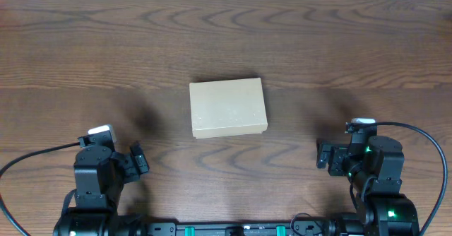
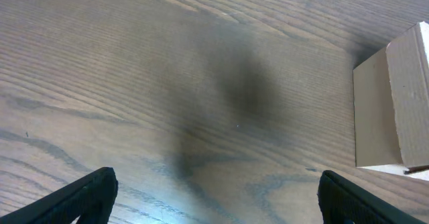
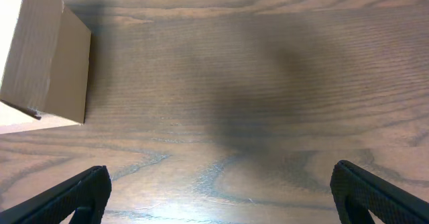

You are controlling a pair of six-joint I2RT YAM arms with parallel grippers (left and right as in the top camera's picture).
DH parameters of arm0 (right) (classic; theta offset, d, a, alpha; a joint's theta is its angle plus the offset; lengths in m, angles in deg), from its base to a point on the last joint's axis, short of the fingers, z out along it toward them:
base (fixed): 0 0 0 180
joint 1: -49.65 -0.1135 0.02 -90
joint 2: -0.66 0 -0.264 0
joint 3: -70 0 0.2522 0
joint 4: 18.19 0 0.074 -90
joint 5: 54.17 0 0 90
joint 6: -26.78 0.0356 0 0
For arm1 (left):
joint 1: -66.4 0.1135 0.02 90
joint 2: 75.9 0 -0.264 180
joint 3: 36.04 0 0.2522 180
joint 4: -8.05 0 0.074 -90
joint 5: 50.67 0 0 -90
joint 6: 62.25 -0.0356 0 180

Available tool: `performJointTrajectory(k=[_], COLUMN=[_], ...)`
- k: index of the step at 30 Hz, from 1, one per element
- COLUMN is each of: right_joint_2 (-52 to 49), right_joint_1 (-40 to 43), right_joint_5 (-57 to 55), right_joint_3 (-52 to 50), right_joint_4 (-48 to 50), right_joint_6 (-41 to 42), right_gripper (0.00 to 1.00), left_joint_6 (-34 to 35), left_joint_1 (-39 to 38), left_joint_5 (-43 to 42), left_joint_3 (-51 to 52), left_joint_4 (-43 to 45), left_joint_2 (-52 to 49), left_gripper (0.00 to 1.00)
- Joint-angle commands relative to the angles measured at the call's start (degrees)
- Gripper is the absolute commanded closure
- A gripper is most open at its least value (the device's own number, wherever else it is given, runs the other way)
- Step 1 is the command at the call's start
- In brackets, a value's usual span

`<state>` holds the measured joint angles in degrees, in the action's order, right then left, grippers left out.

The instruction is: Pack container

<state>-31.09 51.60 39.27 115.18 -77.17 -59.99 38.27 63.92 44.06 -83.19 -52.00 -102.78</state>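
A small tan cardboard container [image 1: 228, 107] is sitting on the dark wood-grain table [image 1: 70, 38], its flap lid lying flat and shut. The faces in view are showing only plain card.

The left hand [image 1: 138, 160] is hovering to the left of the container and nearer the robot's base, well apart from it and touching nothing. Its fingers [image 2: 87, 197] are standing wide and are holding nothing. In the left wrist view the container [image 2: 392, 103] is showing at the right edge, off to one side of the open gap.

The right hand [image 1: 325, 155] is hovering to the right of the container, likewise nearer the base and well clear of it. Its fingers [image 3: 379, 197] are also spreading wide over bare wood. In the right wrist view the container [image 3: 47, 63] is showing at the upper left corner, outside the gap.

A black cable [image 1: 424, 133] is looping away from the right arm on the side far from the container.
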Motion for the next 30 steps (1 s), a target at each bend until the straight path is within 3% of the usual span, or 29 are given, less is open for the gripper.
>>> performJointTrajectory(k=[1, 7, 14, 20, 30], right_joint_2=[0.24, 3.78, 16.06, 20.09, 24.35], right_joint_1=[-0.50, -1.22, -5.51, -7.74, -8.41], right_joint_5=[0.44, -1.64, -1.03, -1.05, -1.11], right_joint_3=[-0.26, -0.42, -6.99, -18.25, -28.72], right_joint_4=[-0.11, 2.01, 22.01, 35.08, 42.66], right_joint_6=[-0.31, -3.96, -14.40, -13.99, -14.03], right_gripper=[0.01, 0.01, 0.01, 0.01, 0.01], left_joint_6=[0.42, 0.42, 0.42, 0.42, 0.42], left_joint_1=[-0.22, -0.22, -0.22, -0.22, -0.22], left_joint_5=[0.81, 0.81, 0.81, 0.81, 0.81], left_joint_3=[0.24, 0.24, 0.26, 0.26, 0.26], left_joint_4=[-0.24, -0.24, -0.24, -0.24, -0.24], left_joint_2=[0.31, 0.31, 0.31, 0.31, 0.31], left_gripper=[0.04, 0.05, 0.05, 0.05, 0.05])
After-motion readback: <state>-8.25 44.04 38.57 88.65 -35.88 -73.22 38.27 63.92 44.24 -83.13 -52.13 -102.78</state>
